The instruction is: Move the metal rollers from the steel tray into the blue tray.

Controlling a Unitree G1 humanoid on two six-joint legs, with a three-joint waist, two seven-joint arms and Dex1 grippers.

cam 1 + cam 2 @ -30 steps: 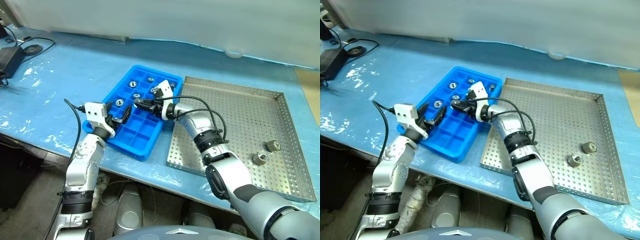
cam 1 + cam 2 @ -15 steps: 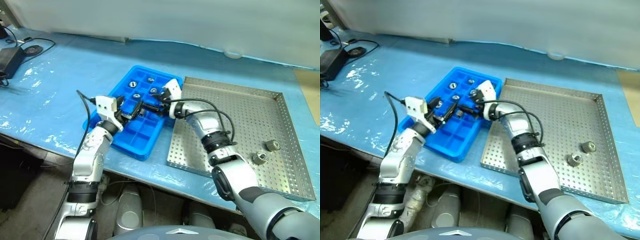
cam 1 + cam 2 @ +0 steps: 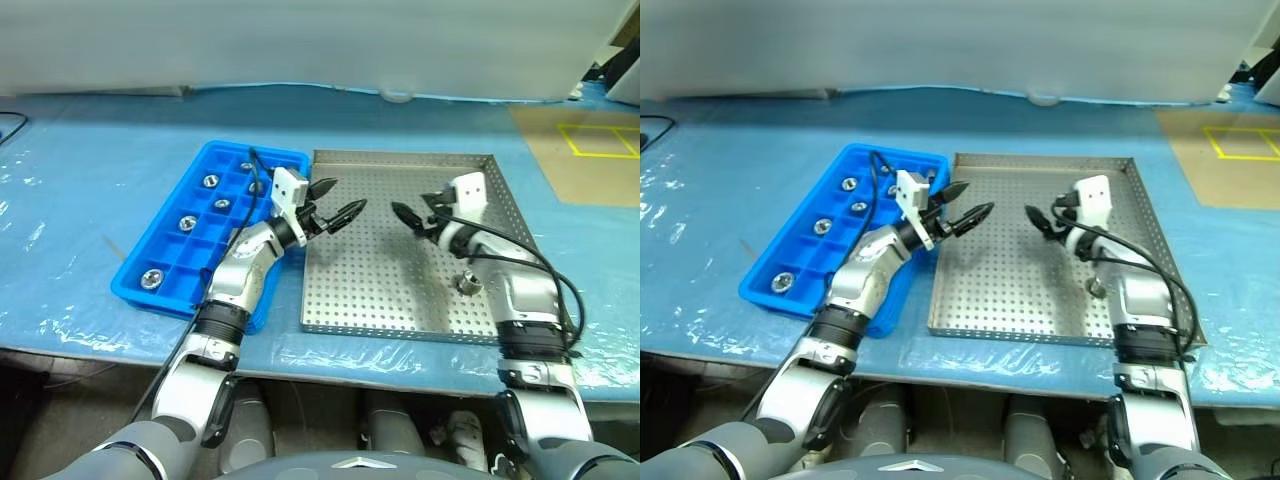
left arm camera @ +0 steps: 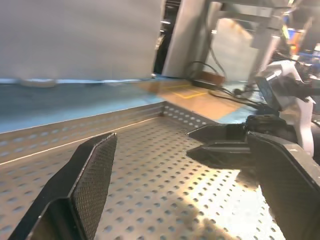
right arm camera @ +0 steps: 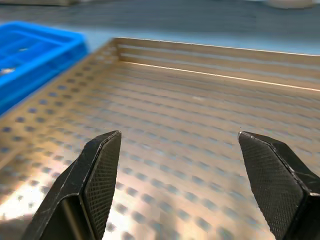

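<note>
The steel tray [image 3: 400, 300] lies at the middle of the table, and the blue tray [image 3: 165, 255] sits against its left side. Several metal rollers [image 3: 188, 222] rest in the blue tray's compartments. One roller [image 3: 467, 283] lies on the steel tray's floor beside my right forearm. Above the steel tray's left part my left gripper [image 3: 343, 196] is open and empty, pointing right. My right gripper [image 3: 408, 208] faces it over the tray's right part, also open and empty. In the right wrist view the fingers [image 5: 100, 165] stand wide apart over the perforated floor.
Crinkled blue plastic sheeting [image 3: 90, 130] covers the table. A brown area marked with yellow tape [image 3: 590, 150] lies at the far right. A pale wall panel runs along the back. The table's front edge is just below both trays.
The camera has swung to the right. My right gripper opened over the blue tray and moved right, over the steel tray. My left gripper moved right from the blue tray to the steel tray.
</note>
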